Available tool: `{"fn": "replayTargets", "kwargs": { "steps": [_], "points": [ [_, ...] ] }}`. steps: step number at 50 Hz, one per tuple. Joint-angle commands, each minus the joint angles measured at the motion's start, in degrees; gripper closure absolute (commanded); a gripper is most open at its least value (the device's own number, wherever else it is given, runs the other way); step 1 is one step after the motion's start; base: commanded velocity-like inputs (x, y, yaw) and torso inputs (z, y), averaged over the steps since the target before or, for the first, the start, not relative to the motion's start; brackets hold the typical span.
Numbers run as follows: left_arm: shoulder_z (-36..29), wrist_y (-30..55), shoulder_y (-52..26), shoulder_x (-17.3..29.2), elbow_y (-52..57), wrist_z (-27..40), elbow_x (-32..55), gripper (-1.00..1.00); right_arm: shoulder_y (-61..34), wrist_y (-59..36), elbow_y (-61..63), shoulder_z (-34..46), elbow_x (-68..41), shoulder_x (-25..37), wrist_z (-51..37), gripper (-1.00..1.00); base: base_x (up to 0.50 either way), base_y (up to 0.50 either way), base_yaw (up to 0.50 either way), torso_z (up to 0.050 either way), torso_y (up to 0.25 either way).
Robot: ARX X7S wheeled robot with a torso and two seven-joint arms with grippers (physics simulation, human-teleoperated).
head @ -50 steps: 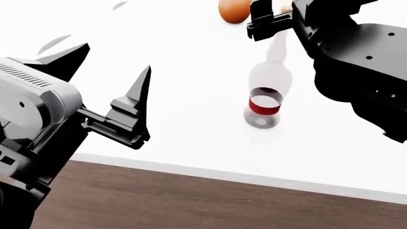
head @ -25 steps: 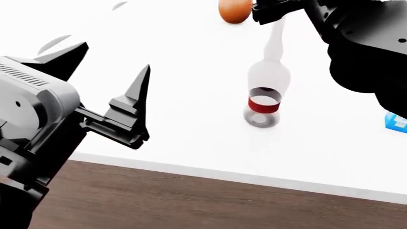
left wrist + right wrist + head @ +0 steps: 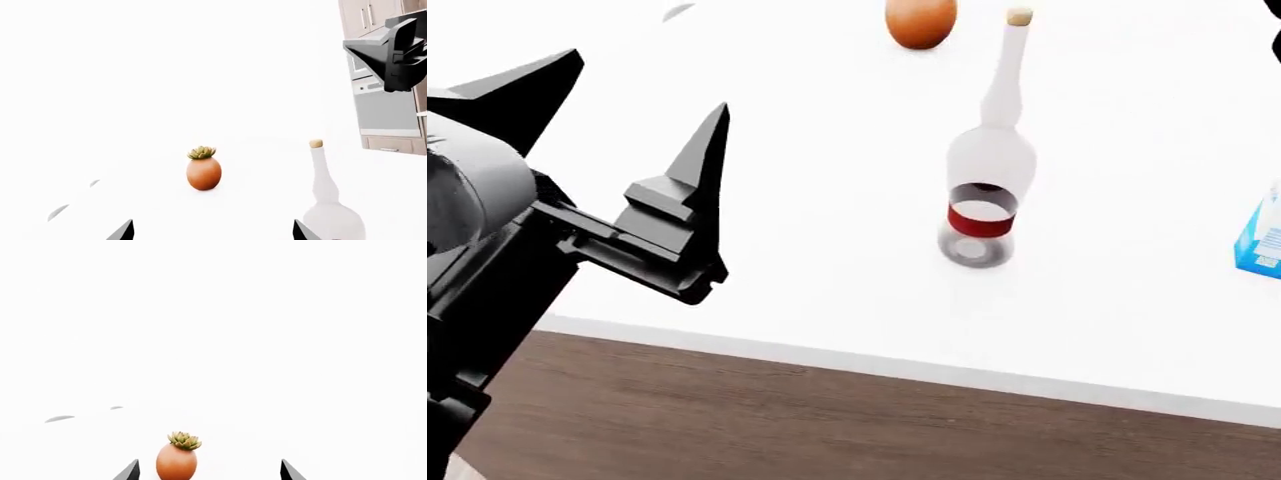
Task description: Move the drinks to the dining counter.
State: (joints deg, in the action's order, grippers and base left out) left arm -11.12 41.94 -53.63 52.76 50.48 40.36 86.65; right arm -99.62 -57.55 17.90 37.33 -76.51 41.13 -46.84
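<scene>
Tall clear long-necked bottle with red band (image 3: 988, 180) stands upright on the white counter (image 3: 827, 150), right of the wide-open, empty left gripper (image 3: 627, 150); right gripper jaws likewise spread, holding nothing.

The bottle (image 3: 988, 170) is clear with a red band and tan cork; the carton (image 3: 1261, 240) blue and white; the pot (image 3: 203, 173) orange-brown; the tabletop (image 3: 827, 220) white.
</scene>
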Motion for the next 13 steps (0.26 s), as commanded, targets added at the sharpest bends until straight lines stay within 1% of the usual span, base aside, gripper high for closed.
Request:
{"fn": "replayTargets", "kwargs": {
  "steps": [1,5,13],
  "points": [
    [-0.35,0.99,-5.18,0.74,0.06,2.93,4.59,-1.0,-5.03,-3.65,1.98,-2.74,-5.38,2.22,-3.12,-1.0,0.0,0.0,0.0,0.0,0.0],
    [-0.32,1.42,-9.08,1.69,0.0,5.34,7.99,-1.0,-7.01,-4.8,1.97,-3.42,-7.29,2.49,-4.27,-1.0,0.0,0.0,0.0,0.0,0.0],
    [1.51,0.56,-12.62,4.67,0.28,7.79,13.03,-1.0,-12.7,-7.8,1.28,-4.2,-10.78,2.39,-6.04,-1.0,0.0,0.0,0.0,0.0,0.0]
  ]
}}
